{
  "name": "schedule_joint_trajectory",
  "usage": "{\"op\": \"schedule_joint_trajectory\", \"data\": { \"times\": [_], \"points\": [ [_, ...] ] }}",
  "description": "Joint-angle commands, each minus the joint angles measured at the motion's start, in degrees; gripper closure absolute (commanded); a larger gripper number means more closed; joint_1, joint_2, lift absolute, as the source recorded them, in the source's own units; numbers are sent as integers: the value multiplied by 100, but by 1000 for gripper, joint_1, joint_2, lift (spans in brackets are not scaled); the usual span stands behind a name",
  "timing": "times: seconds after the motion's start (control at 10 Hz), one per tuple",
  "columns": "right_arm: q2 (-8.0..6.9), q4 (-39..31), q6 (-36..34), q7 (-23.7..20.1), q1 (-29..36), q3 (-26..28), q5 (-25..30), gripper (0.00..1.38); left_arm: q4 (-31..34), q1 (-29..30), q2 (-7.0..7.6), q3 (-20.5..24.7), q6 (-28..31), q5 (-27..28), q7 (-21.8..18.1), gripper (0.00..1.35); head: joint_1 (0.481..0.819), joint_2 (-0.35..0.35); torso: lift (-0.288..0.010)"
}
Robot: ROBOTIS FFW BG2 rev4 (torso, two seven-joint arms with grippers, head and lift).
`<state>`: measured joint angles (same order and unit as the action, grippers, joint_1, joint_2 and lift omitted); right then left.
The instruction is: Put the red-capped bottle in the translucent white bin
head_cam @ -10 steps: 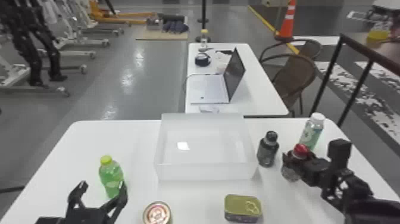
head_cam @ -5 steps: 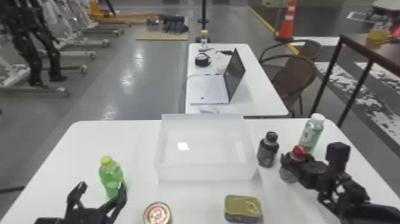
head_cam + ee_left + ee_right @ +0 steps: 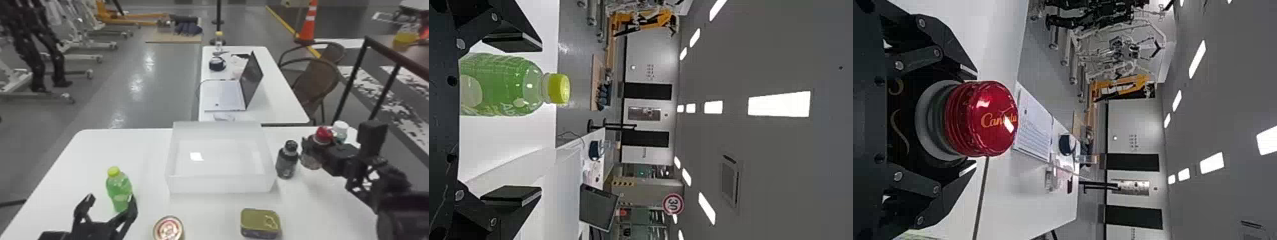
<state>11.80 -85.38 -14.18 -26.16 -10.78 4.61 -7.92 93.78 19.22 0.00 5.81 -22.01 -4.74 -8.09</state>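
Item, one red-capped bottle [image 3: 311, 161]: in my right gripper [image 3: 973, 120], its fingers closed in on both sides of the body below the cap. Change: over the last half second it has risen, with my right arm, from its place on the table [image 3: 146, 204]. Its base now appears off the surface, and it covers most of the white-capped bottle [image 3: 341, 128] behind. Meaning, as I judge it: grasp made, lift begun, carry and release outstanding.

Item, one translucent white bin [image 3: 220, 185]: on the table, to the left of my load. Item, one dark bottle [image 3: 286, 162]: upright between the two, beside the bin; I should judge it a knocking hazard unless I lift higher first.

Item, my left gripper [image 3: 109, 199]: parked at the near left, fingers wide apart, nothing held, by the green bottle [image 3: 118, 190].

Views compared: the right wrist view supplies the close detail, fingers flanking the bottle's neck end and the cap standing free past their tips; the head view supplies the route, with bin and dark bottle placed.
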Motion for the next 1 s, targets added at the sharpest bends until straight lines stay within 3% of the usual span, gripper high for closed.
{"op": "schedule_joint_trajectory", "data": {
  "times": [0.0, 0.5, 0.9],
  "points": [
    [94, 39, -93, -3, -214, -74, -298, 1282, 0, -6, -15, -19, 22, 0, 0, 269, 549, 0, -100],
    [103, 997, 346, 103, -1243, -865, -1204, 1282, -18, -32, -15, -54, 57, 0, 18, 269, 549, 0, -100],
    [-179, 2263, 873, 155, -1840, -1603, -1792, 1282, -62, -76, -15, -124, 66, -9, 53, 269, 549, 0, -100]
  ]
}}
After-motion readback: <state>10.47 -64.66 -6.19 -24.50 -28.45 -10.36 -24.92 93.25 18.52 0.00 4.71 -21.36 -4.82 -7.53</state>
